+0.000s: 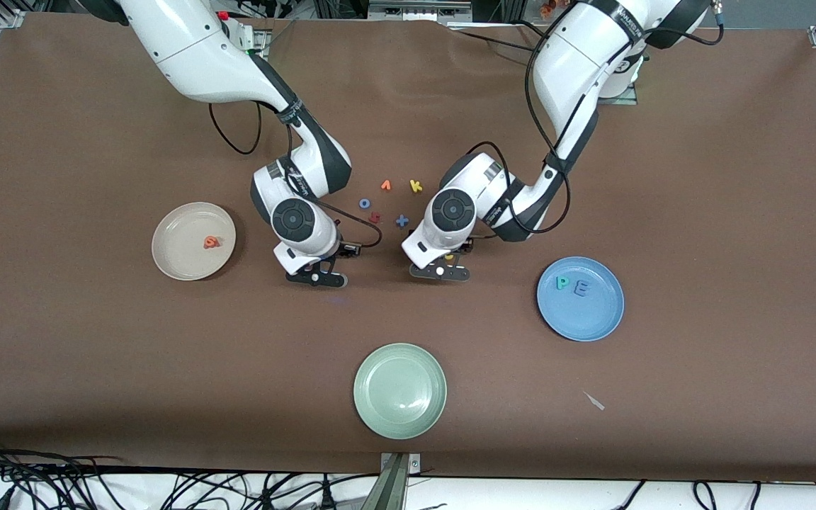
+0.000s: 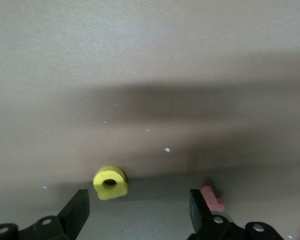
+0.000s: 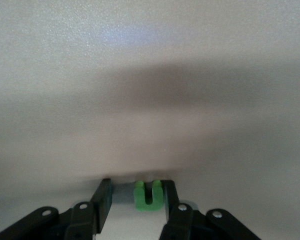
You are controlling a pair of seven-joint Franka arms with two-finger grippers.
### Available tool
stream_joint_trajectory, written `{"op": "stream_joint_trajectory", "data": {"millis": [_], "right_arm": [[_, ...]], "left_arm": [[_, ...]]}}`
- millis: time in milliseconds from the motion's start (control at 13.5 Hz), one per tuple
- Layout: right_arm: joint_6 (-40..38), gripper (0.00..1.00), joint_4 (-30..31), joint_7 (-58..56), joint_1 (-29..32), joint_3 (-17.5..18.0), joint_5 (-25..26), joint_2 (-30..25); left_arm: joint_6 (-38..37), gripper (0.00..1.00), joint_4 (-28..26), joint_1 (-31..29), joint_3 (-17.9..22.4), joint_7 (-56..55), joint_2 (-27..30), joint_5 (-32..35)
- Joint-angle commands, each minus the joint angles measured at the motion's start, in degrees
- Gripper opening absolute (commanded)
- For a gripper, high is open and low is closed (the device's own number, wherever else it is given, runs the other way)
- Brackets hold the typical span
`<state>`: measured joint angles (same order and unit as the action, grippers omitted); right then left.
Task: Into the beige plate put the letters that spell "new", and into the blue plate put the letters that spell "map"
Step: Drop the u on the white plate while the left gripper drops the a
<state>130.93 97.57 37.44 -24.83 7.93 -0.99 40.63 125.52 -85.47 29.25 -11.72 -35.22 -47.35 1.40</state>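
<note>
The right gripper (image 3: 135,197) is low at the brown table (image 1: 698,177), its fingers narrowed around the small green foam n (image 3: 148,195) but one finger not visibly touching it. The left gripper (image 2: 138,210) stands spread wide around the small yellow foam a (image 2: 110,182), with a salmon-pink foam piece (image 2: 212,198) beside one finger. The round cream-beige plate (image 1: 167,262) holds an orange foam letter (image 1: 211,242); the round mid-blue plate (image 1: 596,322) holds the teal p (image 1: 562,282) and blue e (image 1: 580,288)
</note>
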Motion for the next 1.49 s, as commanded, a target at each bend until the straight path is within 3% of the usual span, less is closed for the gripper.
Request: {"op": "stream_joint_trajectory", "data": {"millis": [0, 372, 520, 669, 892, 1189, 1412], "right_arm": [[0.4, 0.27, 0.2, -0.2, -0.1, 0.1, -0.7, -0.1], [-2.7, 0.16, -0.5, -1.9, 0.3, -0.3, -0.6, -1.8], [-8.0, 0.13, -1.2, -6.9, 1.6, -1.7, -0.7, -4.2], [-14.2, 0.13, -0.9, -14.3, 3.8, -2.9, -0.8, -7.0], [-18.2, 0.14, 1.6, -23.6, 3.8, -7.7, -0.4, -10.5], [-16.8, 0.14, 10.8, -30.6, 3.7, -13.0, 0.5, -16.4], [-8.4, 0.15, 22.4, -35.7, 3.7, -16.4, 0.7, -22.0]], "left_arm": [[0.1, 0.87, -0.1, 0.4, 0.6, -4.8, 0.2, 2.6], [0.0, 0.71, -0.4, 0.4, 0.6, -5.6, 0.1, 3.9], [-0.1, 0.53, -0.8, 0.3, 0.6, -5.6, 0.2, 3.9], [-0.3, 0.40, -0.9, 0.3, 0.6, -5.6, 0.2, 3.9], [-2.1, 0.08, -1.7, -0.5, 0.5, -5.3, 0.8, 3.9], [-7.9, 0.06, -0.8, -3.0, 0.6, -4.2, 4.9, 4.0], [-15.8, 0.08, -0.8, -8.8, 0.5, 10.2, 10.9, 3.9]]}}
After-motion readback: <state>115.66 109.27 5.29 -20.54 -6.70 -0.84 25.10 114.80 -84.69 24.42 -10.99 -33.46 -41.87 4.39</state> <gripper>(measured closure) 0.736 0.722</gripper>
